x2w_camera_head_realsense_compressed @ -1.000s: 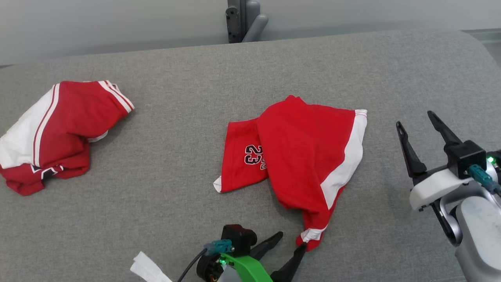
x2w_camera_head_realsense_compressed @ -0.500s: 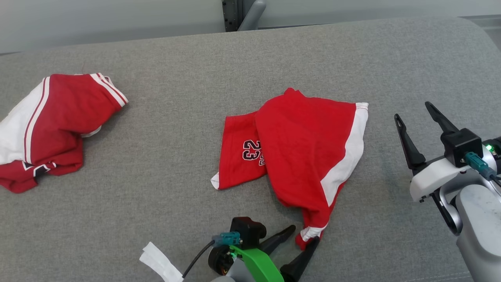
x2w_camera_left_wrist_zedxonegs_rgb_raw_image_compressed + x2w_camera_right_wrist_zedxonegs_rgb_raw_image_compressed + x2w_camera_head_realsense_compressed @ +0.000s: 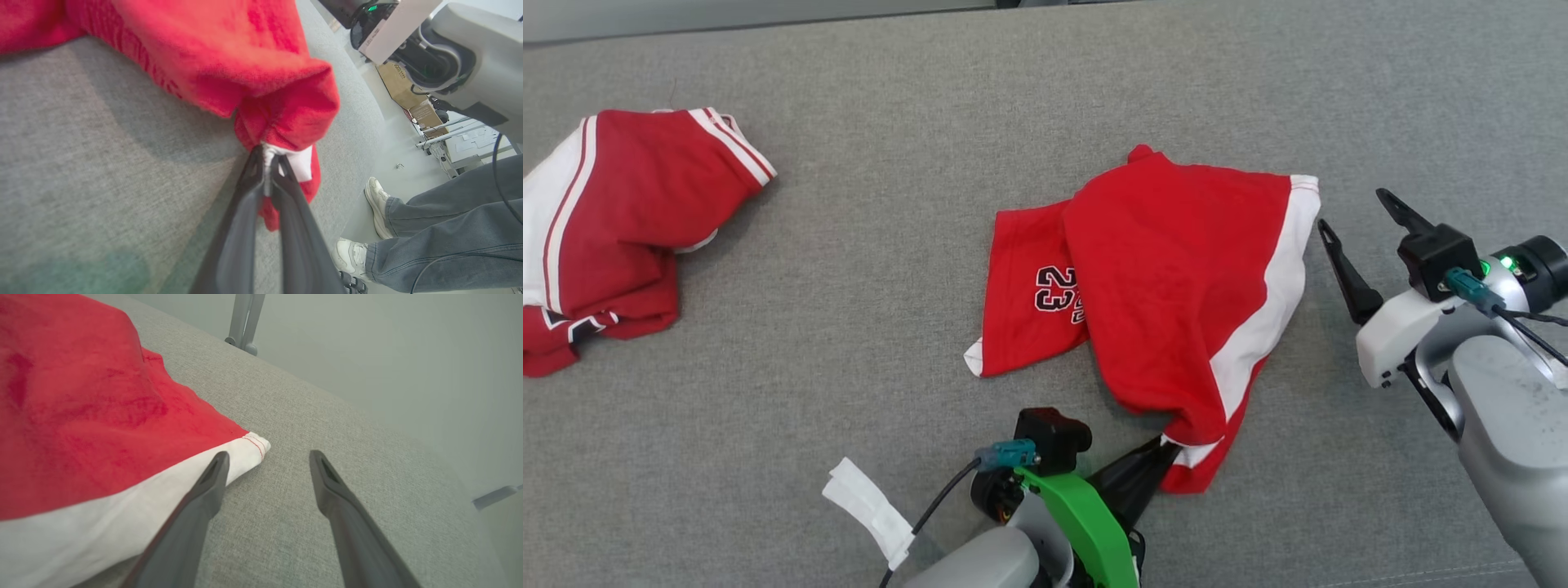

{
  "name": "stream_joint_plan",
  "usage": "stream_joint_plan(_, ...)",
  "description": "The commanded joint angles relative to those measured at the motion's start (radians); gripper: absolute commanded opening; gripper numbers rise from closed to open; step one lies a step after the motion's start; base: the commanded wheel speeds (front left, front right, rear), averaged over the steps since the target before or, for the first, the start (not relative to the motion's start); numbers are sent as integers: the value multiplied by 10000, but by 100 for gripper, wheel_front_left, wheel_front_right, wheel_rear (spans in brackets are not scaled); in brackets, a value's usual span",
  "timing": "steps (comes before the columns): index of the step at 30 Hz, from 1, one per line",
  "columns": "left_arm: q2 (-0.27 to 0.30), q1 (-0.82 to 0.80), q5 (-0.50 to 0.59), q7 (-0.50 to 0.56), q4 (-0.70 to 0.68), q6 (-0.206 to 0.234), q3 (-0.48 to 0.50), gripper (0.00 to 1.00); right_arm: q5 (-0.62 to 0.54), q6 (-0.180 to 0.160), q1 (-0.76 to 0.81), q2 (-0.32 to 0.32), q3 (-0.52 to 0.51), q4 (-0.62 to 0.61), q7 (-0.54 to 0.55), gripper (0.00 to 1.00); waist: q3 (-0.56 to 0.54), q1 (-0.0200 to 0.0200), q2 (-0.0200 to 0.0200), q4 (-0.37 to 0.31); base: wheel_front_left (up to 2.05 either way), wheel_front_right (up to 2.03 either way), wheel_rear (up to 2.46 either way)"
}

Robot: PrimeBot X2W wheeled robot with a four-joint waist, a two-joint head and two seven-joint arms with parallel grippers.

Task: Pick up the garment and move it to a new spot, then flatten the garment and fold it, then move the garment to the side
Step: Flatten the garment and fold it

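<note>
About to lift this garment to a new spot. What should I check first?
1. Left tool shut on the garment at its lower corner: ok.
2. Right tool gripping the garment: not ok; it is open, with the white corner beside one finger.
3. Grip takes a single layer: cannot tell, the cloth is bunched there.
4. Second garment apart from it: ok, it lies far to the left.
5. Person's shoes clear of the arms: cannot tell, they stand beside the grey surface.

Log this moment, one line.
phase: grasp | left end effector: shut on garment corner | right end effector: open, beside garment edge
</note>
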Motion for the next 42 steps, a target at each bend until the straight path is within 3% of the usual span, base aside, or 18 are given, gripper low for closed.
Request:
stream_joint_plan(1,69,-363,-43,-151,154,-34,-63,0,110,-14,-481,59,281,408,-30,100,549,-1,112,314,0,0,0)
stream_joint_plan(11,320,-793,-391,-493,221,-5,-492,0,492,-14,-1569,145,768,1928,-32,100,937,-1,112,758,0,0,0)
stream_joint_plan(27,794,-657,-587,-787,143,16,-422,0,1169,-14,-1816,-273,1255,2314,-29,100,882,-1,112,922,0,0,0)
stream_joint_plan(40,1022,-600,-695,-836,305,27,-88,0,2347,-8,-1948,-458,2344,2764,-1,100,925,-1,112,1086,0,0,0)
stream_joint_plan(42,1054,-581,-698,-841,324,28,2,0,2619,-7,-1958,-470,2594,2934,27,88,918,-1,112,1118,0,0,0)
